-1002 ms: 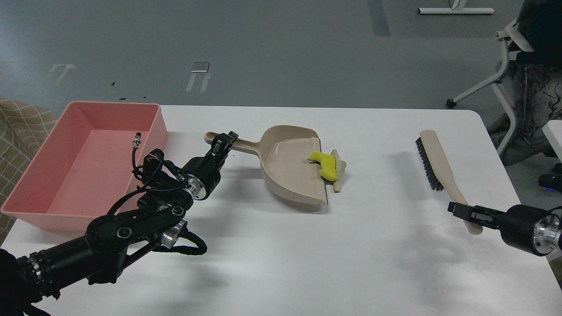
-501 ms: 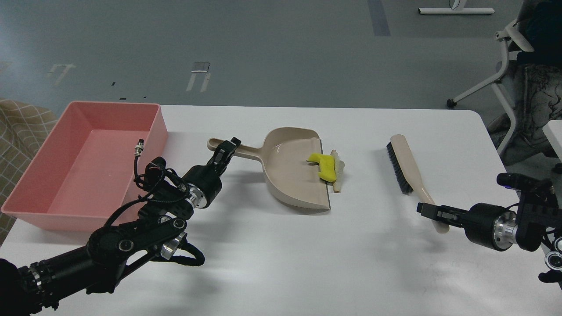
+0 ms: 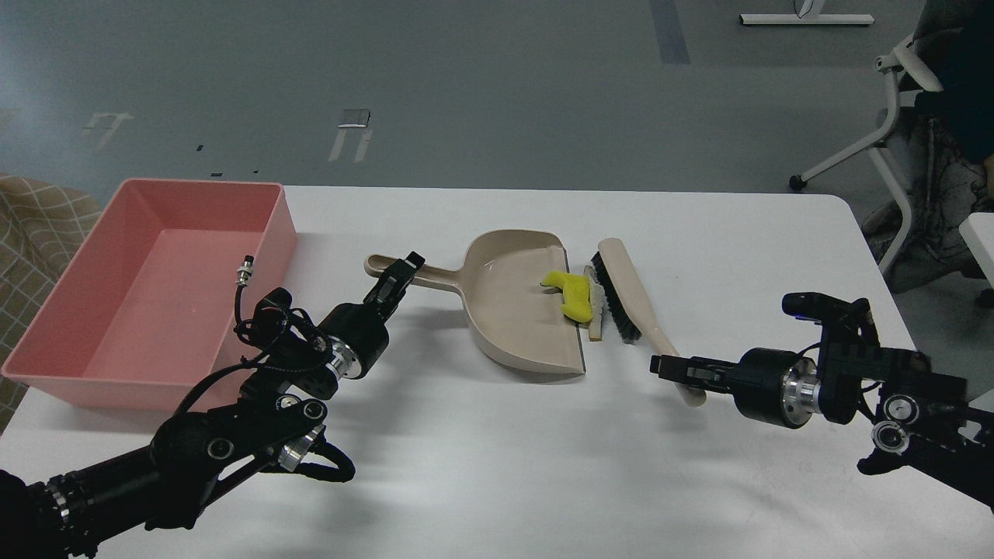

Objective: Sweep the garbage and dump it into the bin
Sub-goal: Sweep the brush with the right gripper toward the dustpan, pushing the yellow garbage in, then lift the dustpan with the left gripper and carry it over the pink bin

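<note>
The beige dustpan (image 3: 512,310) lies mid-table, its mouth facing right. My left gripper (image 3: 397,273) is shut on its long handle (image 3: 423,272). The yellow scrap (image 3: 572,293) lies across the pan's lip. The pale beige strip (image 3: 594,307) lies just outside the lip, beside the scrap. My right gripper (image 3: 674,368) is shut on the handle of the beige brush (image 3: 625,291). The brush's black bristles (image 3: 609,304) press against the strip. The pink bin (image 3: 147,283) stands at the left; nothing shows inside it.
A loose black cable with a metal plug (image 3: 245,273) sticks up from my left arm, in front of the bin's right wall. A chair (image 3: 916,147) stands off the table's far right corner. The white table (image 3: 505,466) spreads in front.
My right gripper has carried the brush leftward across the table, from well right of the dustpan to right against the garbage at the pan's lip. The left gripper and dustpan have barely shifted.
</note>
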Available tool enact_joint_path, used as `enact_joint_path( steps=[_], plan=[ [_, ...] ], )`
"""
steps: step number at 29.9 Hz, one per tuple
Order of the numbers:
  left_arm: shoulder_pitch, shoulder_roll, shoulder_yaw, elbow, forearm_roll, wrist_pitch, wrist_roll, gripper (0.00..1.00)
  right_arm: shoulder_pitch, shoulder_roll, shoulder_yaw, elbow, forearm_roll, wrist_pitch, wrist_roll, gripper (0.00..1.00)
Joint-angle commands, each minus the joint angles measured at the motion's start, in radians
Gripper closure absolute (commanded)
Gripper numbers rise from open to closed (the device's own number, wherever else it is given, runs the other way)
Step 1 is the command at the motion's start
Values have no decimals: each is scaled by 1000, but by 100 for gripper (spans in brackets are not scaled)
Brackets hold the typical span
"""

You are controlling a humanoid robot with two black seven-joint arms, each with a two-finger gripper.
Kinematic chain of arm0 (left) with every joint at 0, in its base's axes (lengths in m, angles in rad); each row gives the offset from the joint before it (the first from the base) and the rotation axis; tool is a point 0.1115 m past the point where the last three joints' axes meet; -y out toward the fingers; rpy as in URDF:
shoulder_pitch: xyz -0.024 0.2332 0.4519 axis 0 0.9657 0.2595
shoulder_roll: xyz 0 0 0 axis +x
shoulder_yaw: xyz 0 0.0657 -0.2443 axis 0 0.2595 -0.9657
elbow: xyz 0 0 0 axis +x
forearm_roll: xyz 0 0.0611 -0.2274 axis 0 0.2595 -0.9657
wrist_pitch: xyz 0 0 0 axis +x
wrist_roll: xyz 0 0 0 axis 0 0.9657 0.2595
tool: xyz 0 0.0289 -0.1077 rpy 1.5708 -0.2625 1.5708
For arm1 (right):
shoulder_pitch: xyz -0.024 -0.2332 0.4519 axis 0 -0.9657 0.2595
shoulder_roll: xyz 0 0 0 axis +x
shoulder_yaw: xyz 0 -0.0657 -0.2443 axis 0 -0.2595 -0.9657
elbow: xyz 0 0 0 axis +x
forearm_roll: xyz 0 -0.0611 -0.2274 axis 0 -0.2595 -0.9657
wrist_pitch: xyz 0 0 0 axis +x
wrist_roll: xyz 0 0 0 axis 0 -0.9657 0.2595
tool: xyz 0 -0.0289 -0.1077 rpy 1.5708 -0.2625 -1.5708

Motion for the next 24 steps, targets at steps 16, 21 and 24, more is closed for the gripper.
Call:
enact_joint_path(
  steps=[16, 21, 24],
  plan=[
    [1, -12, -33, -2, -14, -2, 2, 100, 53, 106, 17, 69, 10, 22, 2, 100],
    [2, -23, -76, -11, -26, -8, 0, 100, 60, -61, 66, 155, 15, 53, 2, 100],
    [11, -34, -125, -19, -93, -8, 0, 100, 47, -187, 115, 174, 16, 57, 7, 100]
  ],
)
